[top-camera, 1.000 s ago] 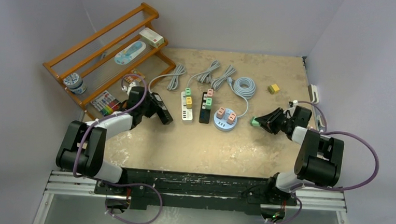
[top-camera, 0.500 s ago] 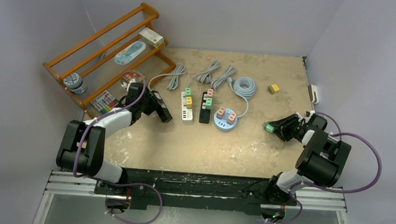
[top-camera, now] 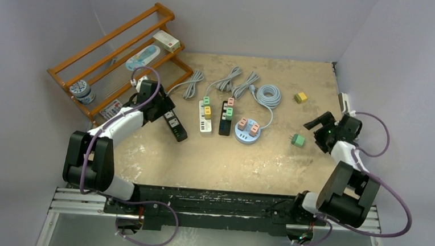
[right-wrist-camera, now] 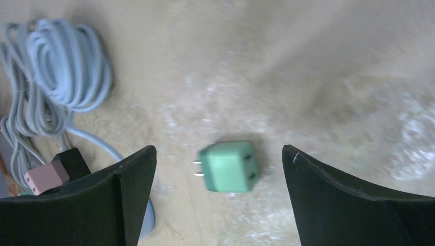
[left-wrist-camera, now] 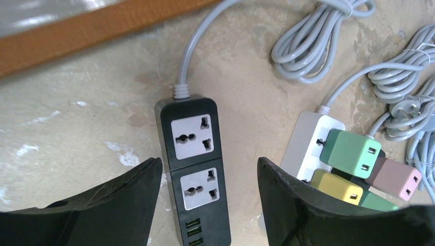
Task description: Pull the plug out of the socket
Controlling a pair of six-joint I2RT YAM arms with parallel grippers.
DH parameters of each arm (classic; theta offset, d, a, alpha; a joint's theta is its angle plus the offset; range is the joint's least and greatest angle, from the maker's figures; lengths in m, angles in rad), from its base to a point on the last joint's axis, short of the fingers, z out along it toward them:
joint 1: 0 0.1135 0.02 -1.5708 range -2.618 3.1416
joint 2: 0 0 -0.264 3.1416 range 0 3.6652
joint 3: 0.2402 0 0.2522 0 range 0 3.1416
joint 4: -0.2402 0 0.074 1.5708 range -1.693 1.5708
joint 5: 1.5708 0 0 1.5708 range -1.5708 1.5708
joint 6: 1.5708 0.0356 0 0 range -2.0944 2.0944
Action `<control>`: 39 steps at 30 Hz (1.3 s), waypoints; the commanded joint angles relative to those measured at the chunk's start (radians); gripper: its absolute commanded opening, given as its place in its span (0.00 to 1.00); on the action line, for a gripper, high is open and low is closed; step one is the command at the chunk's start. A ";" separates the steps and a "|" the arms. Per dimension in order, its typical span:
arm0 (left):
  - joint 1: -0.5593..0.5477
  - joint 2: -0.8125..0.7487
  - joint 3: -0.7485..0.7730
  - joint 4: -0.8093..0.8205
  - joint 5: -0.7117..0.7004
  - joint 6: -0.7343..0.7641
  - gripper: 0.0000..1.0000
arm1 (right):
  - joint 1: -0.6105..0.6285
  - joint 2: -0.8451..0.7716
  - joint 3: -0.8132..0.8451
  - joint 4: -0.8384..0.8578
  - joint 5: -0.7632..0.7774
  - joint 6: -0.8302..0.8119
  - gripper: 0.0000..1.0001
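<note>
The green plug [top-camera: 298,140] lies loose; my right gripper [top-camera: 316,135] gapes beside it. My left gripper [top-camera: 163,109] overhangs the black strip [top-camera: 176,129].

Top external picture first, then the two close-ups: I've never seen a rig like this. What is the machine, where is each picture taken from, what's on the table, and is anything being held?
Two robot arms are bolted at the table's near edge. The overhead picture looks down on both. Each close-up comes from a camera on one wrist, with that arm's dark fingers at the bottom. On the table lie a white power strip and others carrying coloured plugs, coiled cables and a wooden rack. The left gripper hangs open over a black power strip whose visible sockets are free. The right gripper is open above a green plug lying loose. Nothing is held.
</note>
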 commanded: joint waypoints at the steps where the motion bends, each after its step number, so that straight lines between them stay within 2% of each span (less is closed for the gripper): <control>1: 0.007 -0.028 0.096 -0.073 -0.086 0.095 0.68 | 0.188 -0.103 0.134 -0.028 0.250 -0.018 0.92; 5: 0.006 -0.054 0.152 -0.113 -0.115 0.145 0.72 | 0.407 -0.110 0.237 0.001 0.389 -0.040 0.93; 7: 0.006 -0.082 0.178 -0.115 -0.134 0.190 0.73 | 0.521 -0.087 0.293 0.023 0.434 -0.080 0.97; 12: 0.006 -0.229 0.209 0.025 -0.058 0.245 0.76 | 0.861 0.050 0.468 0.057 0.569 -0.252 0.98; 14: 0.008 -0.292 0.210 0.084 0.043 0.274 0.77 | 0.959 0.123 0.534 0.061 0.587 -0.303 0.98; 16: 0.008 -0.313 0.254 0.062 0.203 0.353 0.77 | 1.009 0.207 0.597 0.054 0.513 -0.325 0.98; 20: 0.007 -0.243 0.445 -0.234 0.530 0.589 0.78 | 1.053 0.285 0.670 0.056 0.399 -0.330 0.97; 22: 0.005 -0.269 0.444 -0.294 0.717 0.681 0.79 | 1.069 0.307 0.690 0.059 0.380 -0.346 0.97; 24: 0.003 -0.349 0.363 -0.200 0.824 0.682 0.80 | 1.086 0.327 0.713 0.046 0.369 -0.373 0.97; 26: 0.003 -0.437 0.258 0.027 0.799 0.556 0.80 | 1.106 0.345 0.732 0.030 0.360 -0.404 0.96; 29: 0.003 -0.486 0.223 0.114 0.608 0.489 0.80 | 1.142 0.364 0.749 0.011 0.367 -0.421 0.96; 31: 0.003 -0.456 0.293 0.071 0.488 0.430 0.80 | 1.157 0.369 0.747 0.010 0.366 -0.414 0.96; 33: 0.000 -0.426 0.413 -0.035 0.459 0.408 0.81 | 1.162 0.375 0.741 0.016 0.354 -0.406 0.96; 36: -0.006 -0.497 0.392 -0.001 0.370 0.422 0.83 | 1.165 0.388 0.754 0.005 0.354 -0.406 0.96; 37: -0.006 -0.500 0.399 -0.038 0.349 0.439 0.83 | 1.165 0.390 0.757 0.002 0.357 -0.409 0.96; 39: -0.006 -0.482 0.414 -0.075 0.378 0.451 0.84 | 1.165 0.393 0.762 0.000 0.363 -0.411 0.96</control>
